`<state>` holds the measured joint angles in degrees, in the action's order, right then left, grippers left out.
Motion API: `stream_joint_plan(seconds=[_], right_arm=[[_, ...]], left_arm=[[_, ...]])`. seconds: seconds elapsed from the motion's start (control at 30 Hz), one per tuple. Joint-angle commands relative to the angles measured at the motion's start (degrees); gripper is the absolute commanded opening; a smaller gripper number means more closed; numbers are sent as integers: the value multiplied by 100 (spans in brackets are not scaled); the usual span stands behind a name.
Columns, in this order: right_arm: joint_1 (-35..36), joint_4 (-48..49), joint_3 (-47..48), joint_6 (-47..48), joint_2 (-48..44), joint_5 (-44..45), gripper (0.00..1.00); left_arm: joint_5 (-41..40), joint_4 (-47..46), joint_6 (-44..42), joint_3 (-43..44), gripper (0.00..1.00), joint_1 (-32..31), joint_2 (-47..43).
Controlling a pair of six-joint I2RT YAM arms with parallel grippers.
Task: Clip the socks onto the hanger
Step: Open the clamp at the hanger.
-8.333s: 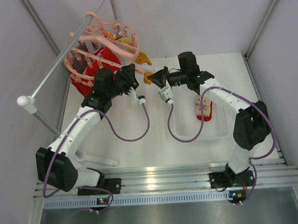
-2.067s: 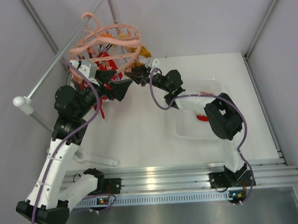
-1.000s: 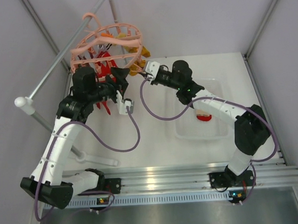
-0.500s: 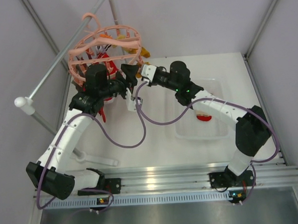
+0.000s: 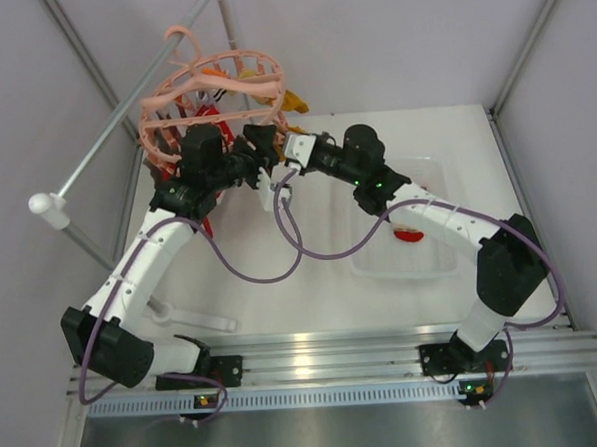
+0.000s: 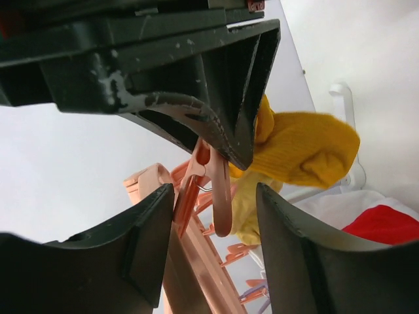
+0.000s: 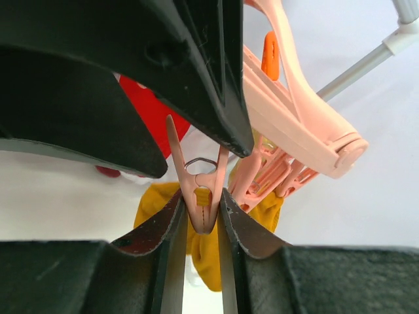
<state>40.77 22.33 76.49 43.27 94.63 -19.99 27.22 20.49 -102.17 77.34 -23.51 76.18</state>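
The right end effector (image 7: 202, 203) pinches a clip peg (image 7: 196, 180) on the hanger (image 7: 294, 131), apparently steadying it for the yellow sock (image 6: 301, 147); left end effector (image 6: 215, 193) spread, gripping nothing.

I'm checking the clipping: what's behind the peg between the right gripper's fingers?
The mustard-yellow sock hangs behind the peg, a red sock farther back. The fingers hide whether the peg's tip bites it.

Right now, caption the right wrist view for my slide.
Right tool closed on a salmon-pink clip peg, the yellow sock just behind it and the hanger ring alongside.
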Motion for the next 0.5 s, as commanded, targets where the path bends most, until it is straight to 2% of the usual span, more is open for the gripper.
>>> stream_joint_plan(seconds=[0.0, 0.03, 0.13, 0.17, 0.2, 0.3, 0.33, 0.47], right_arm=[[133, 395, -81, 199, -305, -84, 0], [133, 404, -134, 243, -322, -84, 0], [150, 439, -195, 305, -349, -84, 0], [150, 448, -213, 314, -349, -75, 0], [150, 448, -231, 331, -366, -58, 0], [141, 299, -213, 262, -349, 30, 11], [98, 238, -187, 200, -357, 56, 20], [-104, 9, -204, -466, -454, -84, 43]], left_arm=[[-191, -256, -22, -26, 56, -22, 55], [-208, -256, -22, -17, 54, -22, 63], [-270, -274, -40, -17, 40, -22, 90], [-279, -265, -40, -26, 33, -31, 98], [-288, -308, -31, -43, 19, -31, 99], [-279, -562, 13, -166, 0, -22, 72], [-270, -625, 22, -193, 0, -22, 55], [-165, -941, 31, -456, 0, -22, -24]])
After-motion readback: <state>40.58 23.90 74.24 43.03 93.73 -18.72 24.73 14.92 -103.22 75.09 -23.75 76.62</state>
